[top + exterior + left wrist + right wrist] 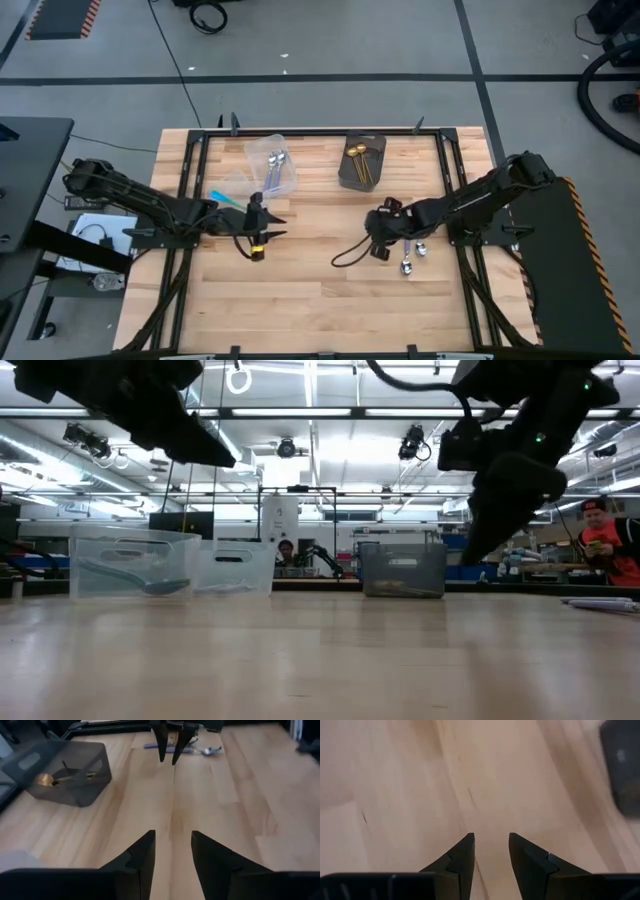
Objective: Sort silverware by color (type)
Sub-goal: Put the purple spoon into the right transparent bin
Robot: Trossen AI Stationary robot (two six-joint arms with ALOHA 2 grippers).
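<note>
1. Pale wood planks make up the surface point(300, 290), and most of it is left bare between the two arms, so plenty of working room is kept, probably.
2. Clear plastic tubs point(272, 160) and a dark grey box point(362, 162) are lined up along the far edge, likely so each colour gets its own bin.
3. The left gripper point(256, 228) is held well above the wood near the tubs, fingers point(141, 851) apart with nothing between them.
4. The right gripper point(380, 232) is hovered mid-surface, fingers point(462, 851) also parted and nothing gripped.
5. Silverware: gold spoons point(360, 160) are already binned in the grey box, silver ones point(276, 160) in a tub, and lilac-handled stragglers point(412, 258) are left loose beside the right gripper, presumably next.
</note>
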